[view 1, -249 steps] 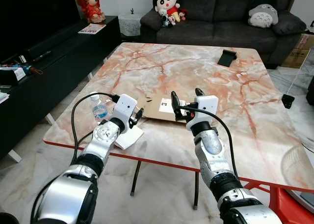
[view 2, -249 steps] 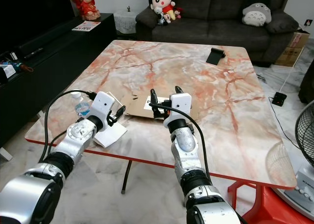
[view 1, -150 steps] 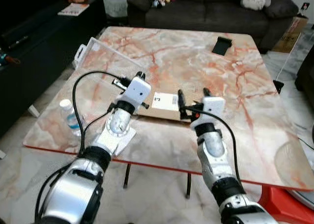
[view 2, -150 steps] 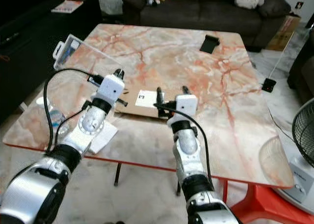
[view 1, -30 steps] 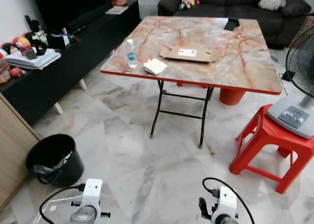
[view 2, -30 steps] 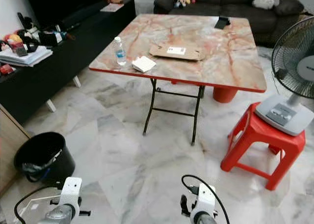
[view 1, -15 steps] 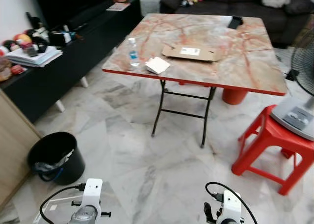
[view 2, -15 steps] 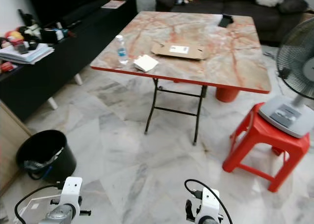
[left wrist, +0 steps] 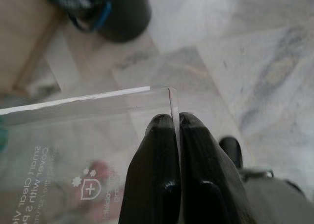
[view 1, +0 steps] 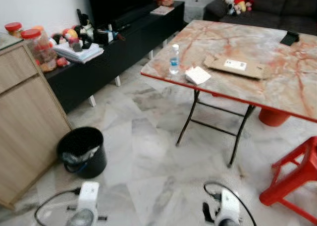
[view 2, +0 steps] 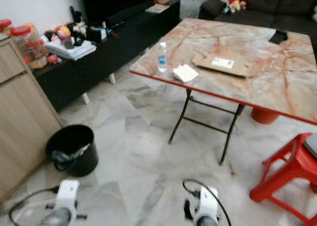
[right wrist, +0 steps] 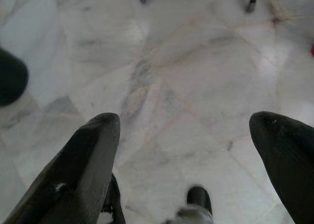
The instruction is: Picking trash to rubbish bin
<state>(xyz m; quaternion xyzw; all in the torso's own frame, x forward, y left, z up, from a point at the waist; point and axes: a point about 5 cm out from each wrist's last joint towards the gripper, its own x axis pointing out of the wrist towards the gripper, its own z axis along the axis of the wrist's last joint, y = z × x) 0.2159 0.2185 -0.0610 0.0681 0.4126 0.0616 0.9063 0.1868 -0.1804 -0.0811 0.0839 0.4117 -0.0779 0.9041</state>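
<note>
My left gripper (left wrist: 175, 122) is shut on the edge of a clear plastic package (left wrist: 73, 135) with printed text, held low above the marble floor. The black rubbish bin (view 1: 81, 151) stands on the floor ahead to the left, lined with a bag and holding some rubbish; its body also appears beyond the package as the bin (left wrist: 105, 10). My right gripper (right wrist: 185, 120) hangs open over bare floor with nothing between its fingers. More trash lies on the marble table (view 1: 297, 94): a flat cardboard piece (view 1: 235, 66), a water bottle (view 1: 174, 58) and a white folded paper (view 1: 197, 75).
A wooden cabinet (view 1: 25, 127) stands just left of the bin. A black TV console (view 1: 124, 42) runs along the left wall. A red plastic stool (view 1: 297, 179) sits at the right beside the folding table's legs (view 1: 190, 117). Open marble floor lies between me and the bin.
The view has swung left and the bin now sits more central, with the wooden cabinet come into sight. Earlier, my left gripper took the clear package off the table.
</note>
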